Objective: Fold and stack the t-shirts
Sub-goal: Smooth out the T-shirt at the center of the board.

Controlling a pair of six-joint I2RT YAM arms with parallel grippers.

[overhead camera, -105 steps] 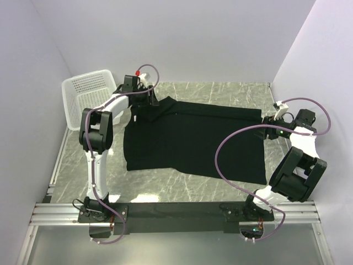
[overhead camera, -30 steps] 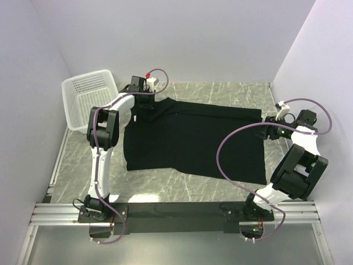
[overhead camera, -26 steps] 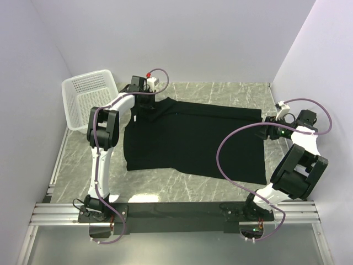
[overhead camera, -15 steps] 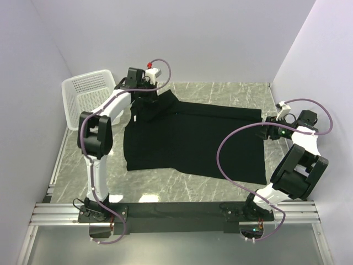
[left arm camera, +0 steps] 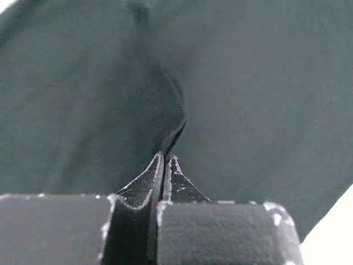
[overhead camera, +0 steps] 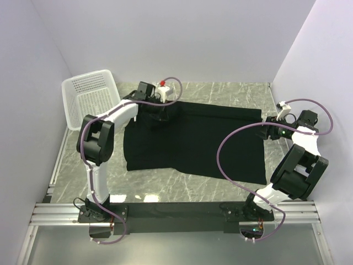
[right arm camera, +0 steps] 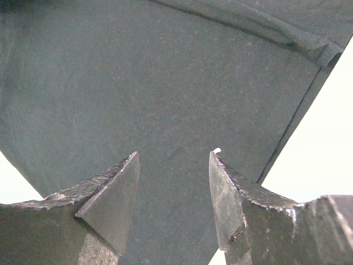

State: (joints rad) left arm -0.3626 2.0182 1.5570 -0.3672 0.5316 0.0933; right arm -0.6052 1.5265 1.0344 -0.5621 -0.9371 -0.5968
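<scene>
One black t-shirt [overhead camera: 193, 141] lies spread on the table [overhead camera: 220, 91], its long axis running left to right. Your left gripper [overhead camera: 163, 110] pinches a fold of cloth at the far-left sleeve; the shirt's body stretches right and nearer from there. Your right gripper [overhead camera: 267, 130] hangs part open over the far-right hem corner, nearer that end.

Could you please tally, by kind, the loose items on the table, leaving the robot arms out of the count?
black t-shirt: 1
white basket: 1
Total: 2
</scene>
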